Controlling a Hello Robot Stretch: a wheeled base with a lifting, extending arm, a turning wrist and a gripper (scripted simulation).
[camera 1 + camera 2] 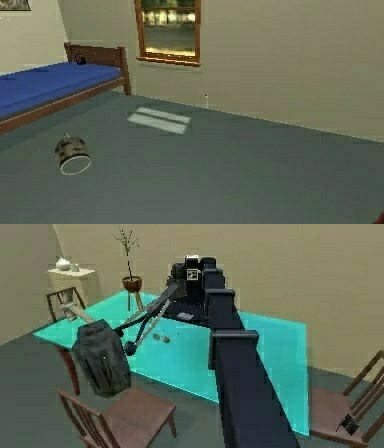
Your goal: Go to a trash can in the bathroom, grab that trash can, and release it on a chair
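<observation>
In the arm side view the dark arm [235,354] rises from the bottom edge over a turquoise table [260,339]. Its gripper [112,332] reaches left past the table's edge. A dark grey trash can [100,362] hangs tilted at the fingers' end, so the gripper holds it. The can is clear of the table and floor. Just under it stands a wooden chair [125,416] with a reddish-brown seat, and the can's bottom sits a little above that seat.
Another wooden chair [352,402] stands at the table's right end. A potted twig plant [130,276] is behind the table's far corner, by a cream side table with a vase [64,266]. The forward view has a blue bed [50,88], a window [167,30] and a small round metal object [72,155] on the floor.
</observation>
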